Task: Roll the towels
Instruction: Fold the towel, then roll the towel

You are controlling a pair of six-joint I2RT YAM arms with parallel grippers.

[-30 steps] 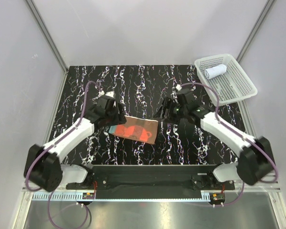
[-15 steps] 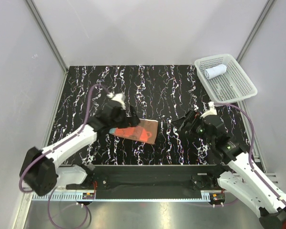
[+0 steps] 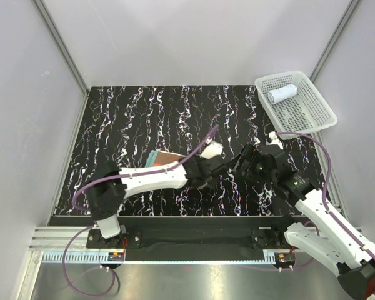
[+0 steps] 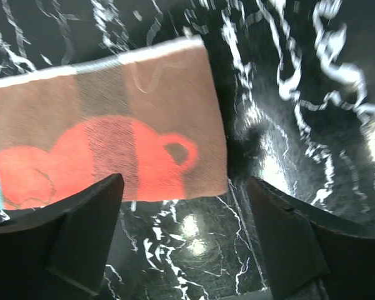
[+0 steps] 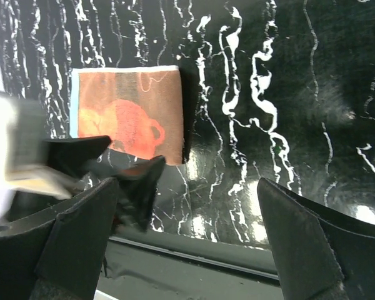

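Note:
The orange-red and brown towel (image 4: 106, 144) lies flat on the black marbled table, a teal edge on its left side. In the top view my left arm covers most of the towel (image 3: 161, 157). My left gripper (image 4: 184, 234) hovers open over the towel's near right corner, with that corner in view between its fingers. My right gripper (image 5: 187, 244) is open and empty, right of the towel (image 5: 128, 115) and facing the left gripper's fingers (image 5: 140, 181). In the top view the two grippers (image 3: 222, 167) (image 3: 242, 164) nearly meet. The white towel (image 3: 281, 94) lies rolled in the basket.
The white mesh basket (image 3: 312, 119) stands at the table's far right corner. A black rail (image 3: 194, 224) runs along the near edge in front of both arm bases. Grey walls close in the table on the left, right and back.
My left arm swung right across the towel, its gripper now at the towel's right edge. The right arm drew back toward the near right. Both grippers stand wider open.

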